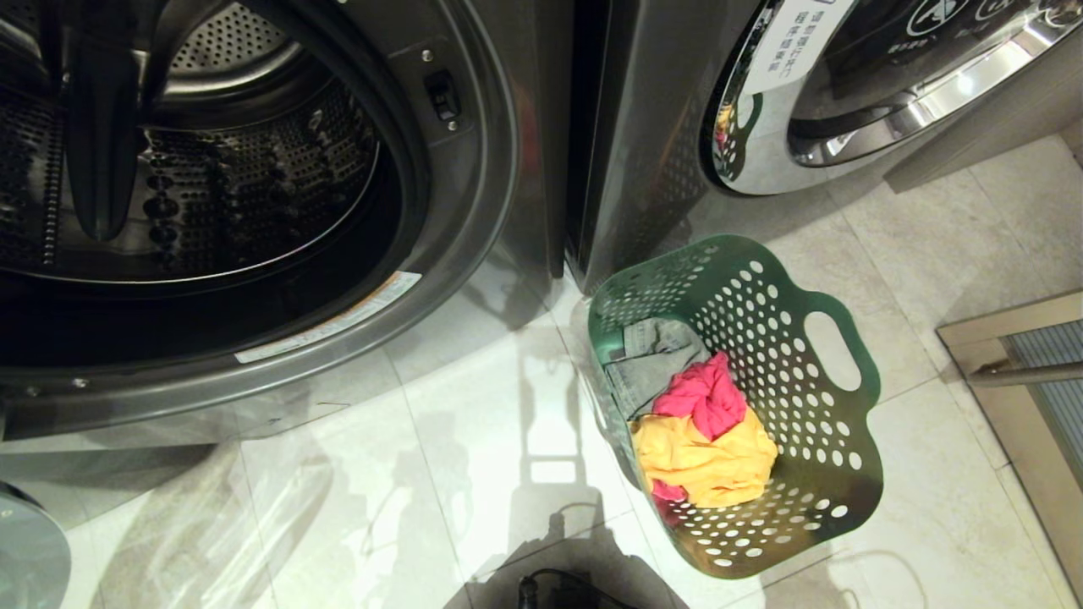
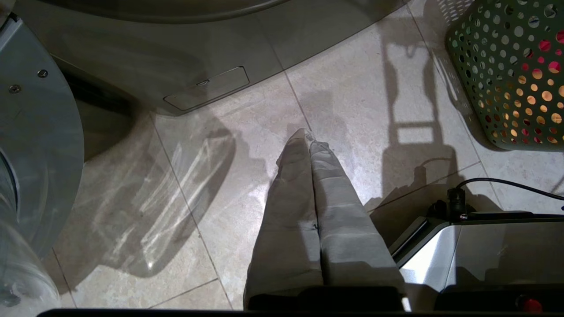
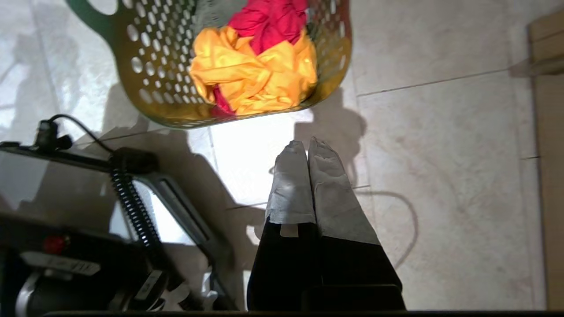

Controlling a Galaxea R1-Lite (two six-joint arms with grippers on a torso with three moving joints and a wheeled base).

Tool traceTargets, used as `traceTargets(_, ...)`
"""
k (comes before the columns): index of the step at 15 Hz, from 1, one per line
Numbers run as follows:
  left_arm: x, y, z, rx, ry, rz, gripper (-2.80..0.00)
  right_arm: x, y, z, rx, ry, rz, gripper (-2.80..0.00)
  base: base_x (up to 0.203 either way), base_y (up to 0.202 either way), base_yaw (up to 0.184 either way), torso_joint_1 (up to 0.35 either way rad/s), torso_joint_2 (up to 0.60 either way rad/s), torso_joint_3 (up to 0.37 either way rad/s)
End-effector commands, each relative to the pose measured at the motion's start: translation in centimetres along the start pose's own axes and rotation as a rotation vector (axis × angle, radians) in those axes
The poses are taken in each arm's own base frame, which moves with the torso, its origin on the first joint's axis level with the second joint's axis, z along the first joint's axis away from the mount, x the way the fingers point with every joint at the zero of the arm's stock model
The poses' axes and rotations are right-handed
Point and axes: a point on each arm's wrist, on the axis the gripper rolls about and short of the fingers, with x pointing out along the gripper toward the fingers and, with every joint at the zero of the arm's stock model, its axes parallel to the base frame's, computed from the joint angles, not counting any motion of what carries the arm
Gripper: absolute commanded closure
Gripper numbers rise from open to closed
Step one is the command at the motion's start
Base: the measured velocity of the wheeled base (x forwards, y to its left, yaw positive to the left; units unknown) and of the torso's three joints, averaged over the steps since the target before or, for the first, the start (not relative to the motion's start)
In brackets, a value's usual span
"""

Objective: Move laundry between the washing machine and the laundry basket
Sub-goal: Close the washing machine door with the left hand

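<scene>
The washing machine (image 1: 482, 220) fills the upper left of the head view, its door opening uncovered and the perforated drum (image 1: 254, 186) showing no clothes. On the floor tiles to its right stands the green laundry basket (image 1: 812, 440). The laundry lies inside it: a grey garment (image 1: 651, 364), a pink-red one (image 1: 706, 397) and a yellow-orange one (image 1: 706, 461). Neither gripper shows in the head view. My left gripper (image 2: 309, 136) hangs shut and empty over bare tiles, left of the basket (image 2: 506, 66). My right gripper (image 3: 305, 145) is shut and empty, close to the near end of the basket (image 3: 150, 57).
A chrome-rimmed round door (image 1: 846, 93) with a white label sits at the upper right, past a dark grey panel (image 1: 626, 127). A metal-framed threshold (image 1: 1015, 355) runs along the right edge. My base (image 2: 440, 246) and its cable (image 2: 506, 182) lie close below the arms.
</scene>
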Motion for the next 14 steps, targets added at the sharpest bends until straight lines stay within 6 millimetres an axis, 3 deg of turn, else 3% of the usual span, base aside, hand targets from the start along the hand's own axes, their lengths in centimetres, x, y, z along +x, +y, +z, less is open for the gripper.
traceTargets(1, 0.01, 0.0, 0.0, 0.0, 0.001, 0.001, 0.0, -0.97, 0.16, -1.01, -0.002, -0.068, -0.039, 0.0, 0.0, 0.0, 0.0, 0.0, 0.0, 0.0)
traceTargets(3, 0.01, 0.0, 0.0, 0.0, 0.001, 0.001, 0.0, -1.68, 0.28, -1.58, 0.0, -0.127, -0.072, 0.0, 0.0, 0.0, 0.0, 0.0, 0.0, 0.0)
traceTargets(14, 0.01, 0.0, -0.01, 0.002, 0.003, 0.0, 0.0, -1.62, 0.21, -1.73, 0.076, -0.126, -0.113, 0.0, 0.0, 0.0, 0.0, 0.0, 0.0, 0.0)
